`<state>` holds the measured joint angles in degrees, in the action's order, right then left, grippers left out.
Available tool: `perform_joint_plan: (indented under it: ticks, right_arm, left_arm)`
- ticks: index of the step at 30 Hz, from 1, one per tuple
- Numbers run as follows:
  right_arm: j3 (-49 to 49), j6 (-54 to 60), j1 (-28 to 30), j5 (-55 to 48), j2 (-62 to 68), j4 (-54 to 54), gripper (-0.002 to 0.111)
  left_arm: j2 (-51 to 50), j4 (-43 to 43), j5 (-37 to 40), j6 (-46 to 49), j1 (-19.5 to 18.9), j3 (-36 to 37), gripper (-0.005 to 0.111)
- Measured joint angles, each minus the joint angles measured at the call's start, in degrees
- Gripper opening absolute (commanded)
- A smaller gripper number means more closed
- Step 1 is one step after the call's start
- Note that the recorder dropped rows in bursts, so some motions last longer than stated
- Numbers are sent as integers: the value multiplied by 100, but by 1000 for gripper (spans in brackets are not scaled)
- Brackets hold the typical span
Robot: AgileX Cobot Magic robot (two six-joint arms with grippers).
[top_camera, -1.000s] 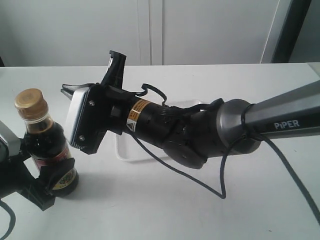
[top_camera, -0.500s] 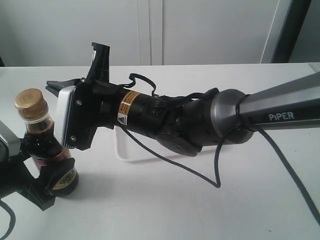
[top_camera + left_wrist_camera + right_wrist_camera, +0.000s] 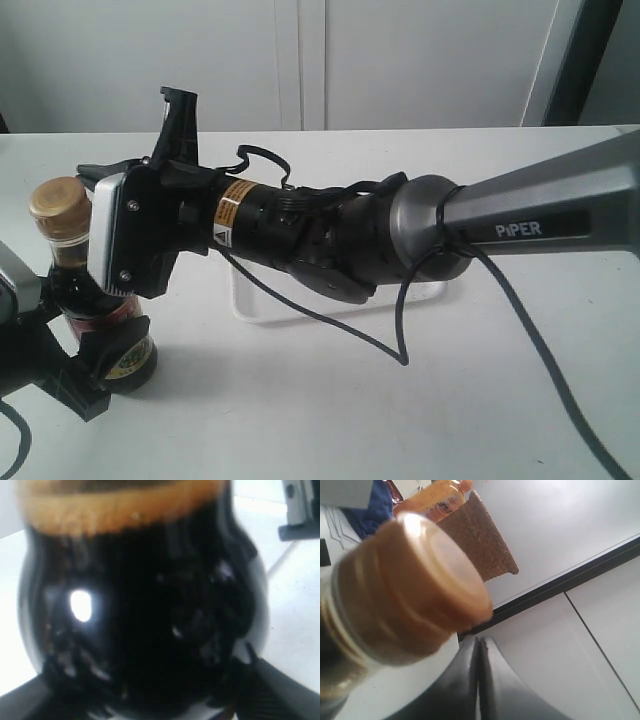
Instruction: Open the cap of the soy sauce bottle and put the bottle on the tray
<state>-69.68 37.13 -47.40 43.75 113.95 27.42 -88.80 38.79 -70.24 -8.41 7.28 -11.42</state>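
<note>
**Exterior view:** One soy sauce bottle (image 3: 70,295) stands upright at lower left, with one cap (image 3: 57,205) closed on it. One tray (image 3: 290,308) lies at centre, mostly behind the right arm. The left gripper (image 3: 100,352) clamps the bottle's lower body. The right gripper (image 3: 88,168) sits just beside the cap, at its upper right.

**Left wrist view:** The bottle fills the frame.

**Right wrist view:** The right gripper's jaws meet, holding nothing. The cap lies at upper left of them.

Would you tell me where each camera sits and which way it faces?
Exterior: off the arms, looking down on the soy sauce bottle and tray; the right arm crosses it.
Left wrist: close against the bottle's dark body; left gripper fingers show.
Right wrist: faces the cap and a wall; right gripper shows.
All three see the bottle.
</note>
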Motion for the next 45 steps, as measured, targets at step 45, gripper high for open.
perform_joint_plan:
  ticks: [45]
  right_arm:
    - [-154, -4196, -322, -1395, -1213, -660, 0]
  left_arm:
    - [13, -79, -34, 11, 0, 41, 0]
